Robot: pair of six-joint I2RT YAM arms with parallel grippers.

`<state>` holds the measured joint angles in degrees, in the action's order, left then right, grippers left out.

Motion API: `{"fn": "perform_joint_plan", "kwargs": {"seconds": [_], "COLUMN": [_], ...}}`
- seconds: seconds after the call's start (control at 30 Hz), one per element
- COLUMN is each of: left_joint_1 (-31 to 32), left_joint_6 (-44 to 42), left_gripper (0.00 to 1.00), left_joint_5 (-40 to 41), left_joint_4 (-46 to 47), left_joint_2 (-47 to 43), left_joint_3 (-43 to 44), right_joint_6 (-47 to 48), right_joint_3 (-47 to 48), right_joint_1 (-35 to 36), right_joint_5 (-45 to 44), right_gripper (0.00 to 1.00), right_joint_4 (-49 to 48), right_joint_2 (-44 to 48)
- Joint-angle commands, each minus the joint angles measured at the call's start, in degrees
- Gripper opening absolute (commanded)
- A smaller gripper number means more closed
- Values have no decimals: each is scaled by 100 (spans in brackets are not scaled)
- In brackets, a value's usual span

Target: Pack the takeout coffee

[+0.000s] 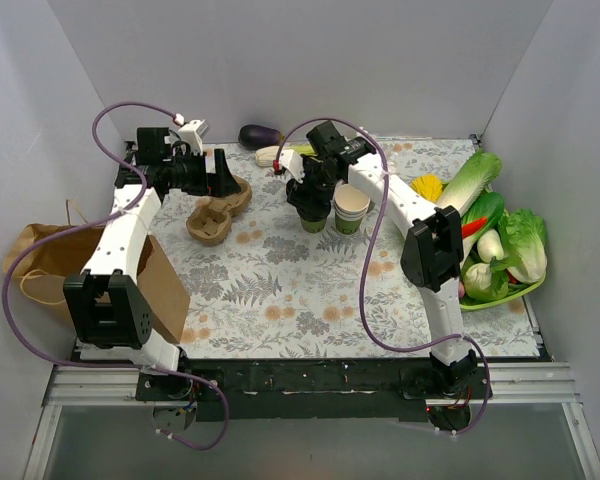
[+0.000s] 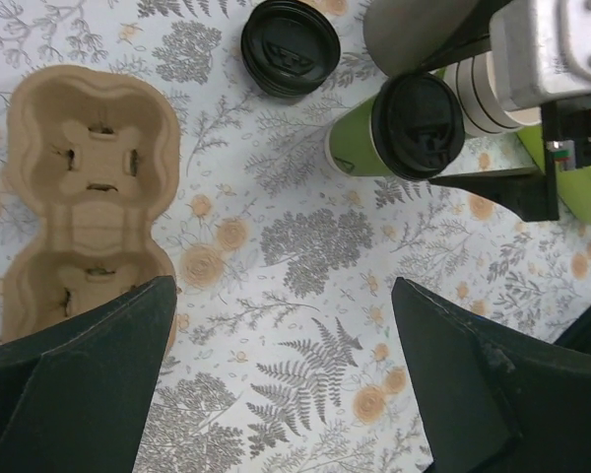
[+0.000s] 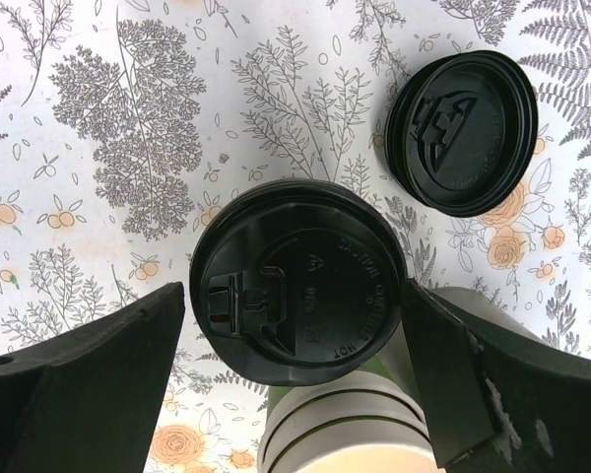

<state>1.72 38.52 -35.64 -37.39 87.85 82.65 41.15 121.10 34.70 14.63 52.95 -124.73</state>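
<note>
Right gripper (image 3: 294, 330): the jaws are held wide apart, one finger on each side of the takeout coffee; whether the pads touch the cup cannot be told.
Takeout coffee (image 3: 305, 276): it is stood upright on the tablecloth (image 3: 128, 148), directly between the right gripper's fingers, with its black lid seated on top. In the top view it is seen below that gripper (image 1: 311, 200), with only the green lower part of the cup (image 1: 313, 221) showing.
Left gripper (image 2: 284, 291): the jaws are spread wide and nothing is held; only the floral cloth is seen between the fingers.
Coffee seen from the left wrist: the lidded cup (image 2: 414, 126) is placed ahead of the left gripper, towards its right finger and well apart from it.
Cup carrier (image 2: 84, 187): a two-hole pulp tray is laid on the cloth ahead of the left gripper's left finger, its near end hidden under that finger.
Loose lid (image 3: 463, 133): it is laid flat on the cloth just beyond the right gripper's right finger, near the coffee and apart from it.
Stack of cups (image 3: 340, 434): it is stood just to the right of the coffee, close to the right gripper's palm, between the finger roots.
Paper bag (image 1: 40, 262): it is set well apart from both grippers, on the outer side of the left arm.
</note>
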Motion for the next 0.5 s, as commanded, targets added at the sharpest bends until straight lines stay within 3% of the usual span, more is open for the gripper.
{"fn": "perform_joint_plan", "kwargs": {"seconds": [0.0,0.2,0.47], "left_joint_1": [83,110,197], "left_joint_6": [-653,-1293,-2050], "left_gripper": [90,78,66], "left_joint_5": [469,970,1603], "left_joint_4": [-496,-1199,-1544], "left_joint_2": [467,1321,2191], "left_joint_3": [628,1699,2167], "right_joint_6": [-256,-370,-449], "right_joint_3": [336,257,11], "right_joint_1": [-68,-68,-68], "right_joint_5": [92,382,593], "right_gripper": [98,98,98], "right_joint_4": [-153,-188,-119], "right_joint_2": [395,826,1257]}}
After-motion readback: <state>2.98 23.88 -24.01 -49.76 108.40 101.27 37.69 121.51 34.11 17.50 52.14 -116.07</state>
